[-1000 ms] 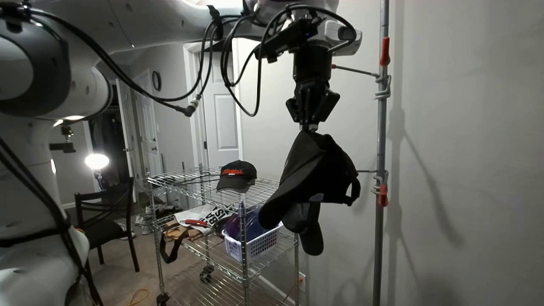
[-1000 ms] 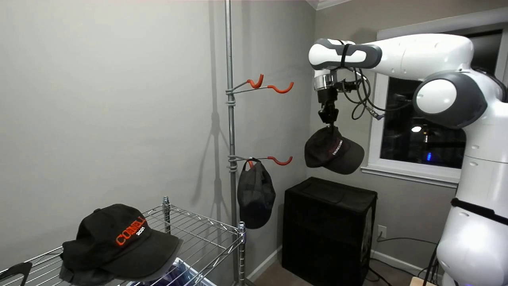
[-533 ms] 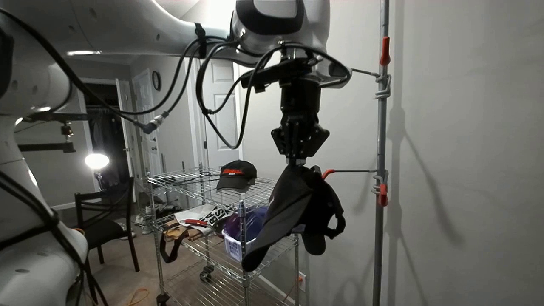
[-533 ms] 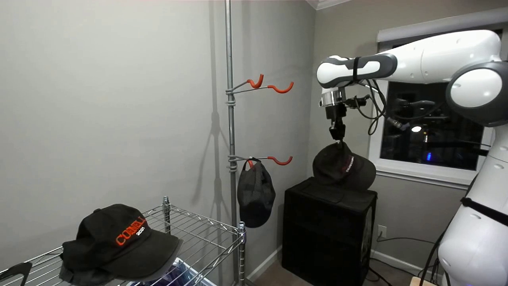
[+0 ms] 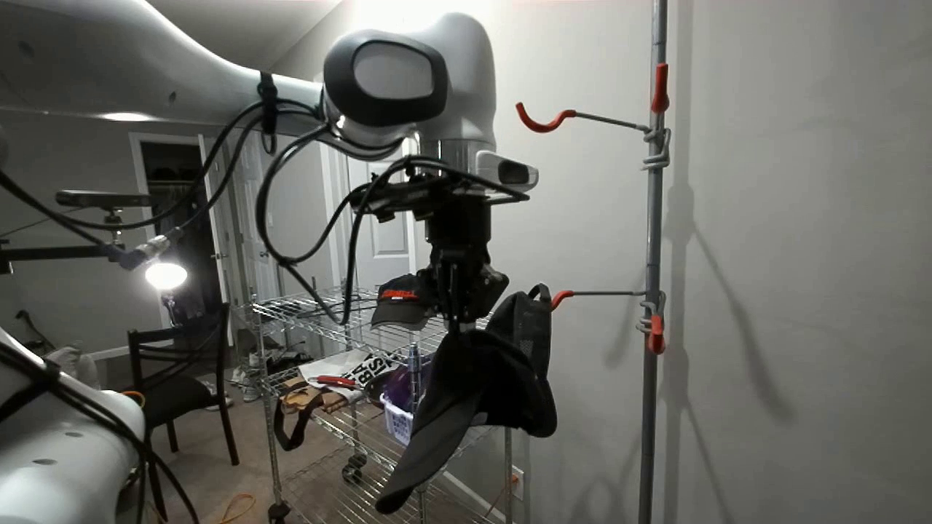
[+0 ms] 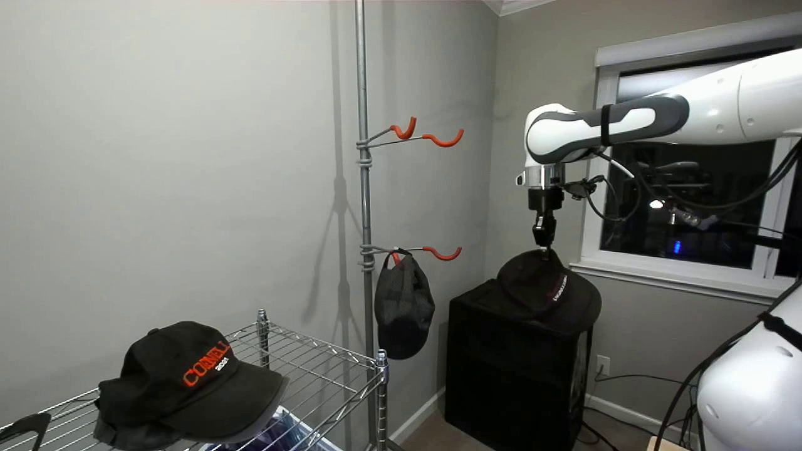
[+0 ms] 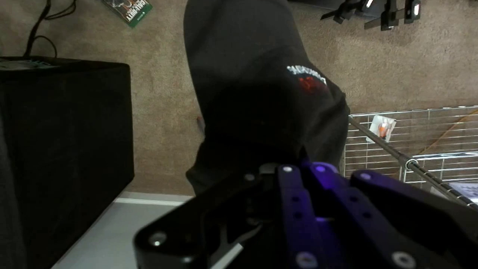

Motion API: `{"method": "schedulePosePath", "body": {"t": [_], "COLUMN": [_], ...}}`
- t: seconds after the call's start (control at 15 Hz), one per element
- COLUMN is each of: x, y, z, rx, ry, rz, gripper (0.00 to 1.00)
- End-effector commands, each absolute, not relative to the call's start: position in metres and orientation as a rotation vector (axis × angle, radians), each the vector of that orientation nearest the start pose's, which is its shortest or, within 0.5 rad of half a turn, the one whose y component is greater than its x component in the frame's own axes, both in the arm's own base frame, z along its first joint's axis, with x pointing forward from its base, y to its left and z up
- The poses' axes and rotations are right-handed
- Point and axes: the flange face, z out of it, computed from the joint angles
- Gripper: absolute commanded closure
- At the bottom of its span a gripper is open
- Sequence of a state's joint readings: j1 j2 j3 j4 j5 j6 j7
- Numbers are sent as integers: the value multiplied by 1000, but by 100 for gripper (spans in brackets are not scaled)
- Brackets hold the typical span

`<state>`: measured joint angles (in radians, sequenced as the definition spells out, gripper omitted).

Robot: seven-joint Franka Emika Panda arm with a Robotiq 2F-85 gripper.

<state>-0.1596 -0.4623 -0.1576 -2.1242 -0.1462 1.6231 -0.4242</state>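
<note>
Two fingers [image 7: 297, 209] clamp a tilted black cap [image 6: 546, 291] between them. A second cap [image 6: 405, 307] hangs from a red hook [image 5: 561, 297].

Black and grey, accented orange-red, white and violet.
Violet tints the black jointed metal gripper [image 7: 303, 167]; the black brimmed cloth cap [image 6: 546, 291] beneath it bears white and red lettering, and the black domed cloth cap [image 6: 188, 391] on the silver parallel-wire metal rack [image 6: 383, 369] bears orange-red and white. Orange-red tips the grey curved metal hooks [image 6: 443, 143].

Harsh glare from 1 lamp [image 5: 166, 276], soft shadows on the wall [image 6: 188, 156], dim wrist view
</note>
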Motion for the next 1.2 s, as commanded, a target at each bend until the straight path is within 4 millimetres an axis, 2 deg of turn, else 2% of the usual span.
{"method": "schedulePosePath", "body": {"t": [0.0, 0.27, 0.33, 0.73, 0.93, 1.13], "x": [366, 375, 372, 372, 399, 431], "y": [-150, -150, -151, -151, -165, -185], "z": [587, 609, 602, 607, 590, 558], "rx": [-3208, -3217, -3214, -3215, -3205, -3174], "ry": [-152, -137, -164, -162, -97, -31], "rz": [-37, -120, -62, -81, -180, -332], "gripper": [99, 99, 98, 99, 99, 99]}}
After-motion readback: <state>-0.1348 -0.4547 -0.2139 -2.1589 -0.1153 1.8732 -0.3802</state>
